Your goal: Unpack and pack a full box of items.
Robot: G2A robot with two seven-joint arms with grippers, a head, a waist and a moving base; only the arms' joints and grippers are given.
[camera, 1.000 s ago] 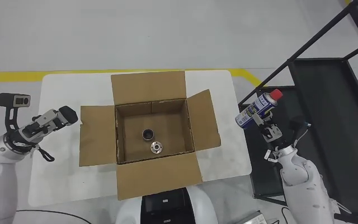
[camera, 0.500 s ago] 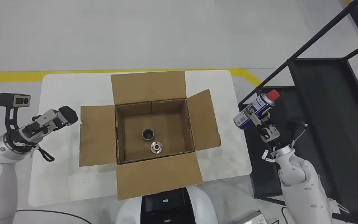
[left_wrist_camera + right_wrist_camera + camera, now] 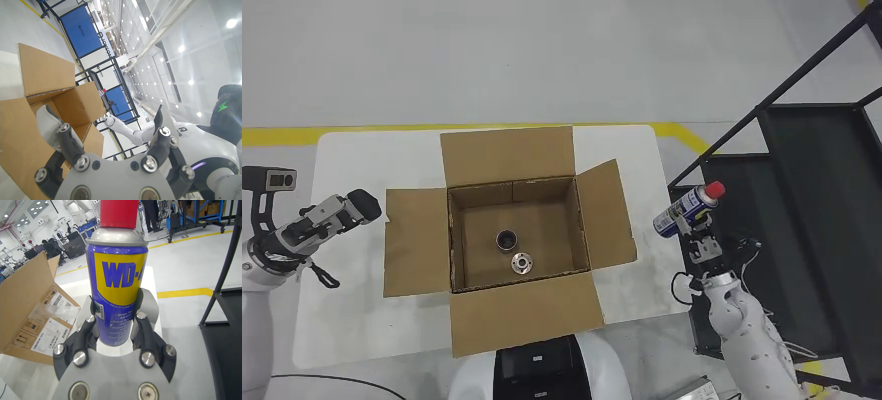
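The right gripper (image 3: 116, 306) is clamped on the lower body of the spray can (image 3: 117, 275), one finger on each side. In the top view the can's red cap points away from the wrist toward 2 o'clock. The can hangs at the table's (image 3: 362, 160) 3 o'clock edge, to the 3 o'clock side of the open box (image 3: 507, 155), apart from its flap. The left gripper (image 3: 102, 111) hangs at the box's 9 o'clock side, fingers spread wide and empty.
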